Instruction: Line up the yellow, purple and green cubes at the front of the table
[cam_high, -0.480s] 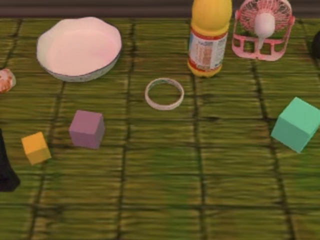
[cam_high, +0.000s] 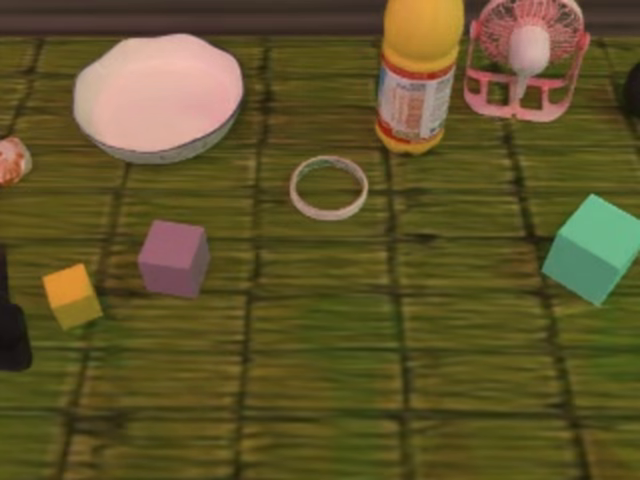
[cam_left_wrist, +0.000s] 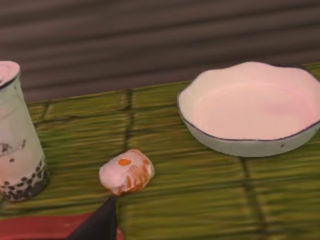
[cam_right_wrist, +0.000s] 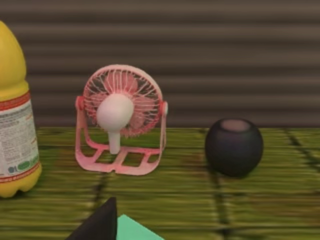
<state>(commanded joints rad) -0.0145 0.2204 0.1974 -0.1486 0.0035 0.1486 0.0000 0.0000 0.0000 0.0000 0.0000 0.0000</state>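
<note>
Nothing lined up yet, judging by the spread: all three cubes lying loose on the table (cam_high: 330, 400), none in a gripper, none at the front edge. Left gripper (cam_high: 12, 335) only a dark shape at the top view's left edge; open or closed, impossible to tell. Just beside it, toward the table's middle, the yellow cube (cam_high: 71, 295); a little beyond that and slightly farther back, the purple cube (cam_high: 174, 258), close to the yellow one but not touching. Well apart from both, far across near the right edge, the green cube (cam_high: 594, 248), turned at an angle to the slats. Right gripper out of sight from above; in its own wrist view only a dark fingertip (cam_right_wrist: 97, 222) showing, with a corner of the green cube (cam_right_wrist: 135, 231) right next to it, but not hovering over that cube; finger state again not readable. Farther off from either gripper, along the back: white bowl (cam_high: 158, 95), juice bottle (cam_high: 418, 75), pink fan (cam_high: 527, 58), and a white ring (cam_high: 329, 187) near the centre. Front strip of the table bare of cubes. Whole job therefore ahead: three pick-ups, three placements in a row at the front, with the yellow cube nearest to a gripper and a likely first candidate.
</note>
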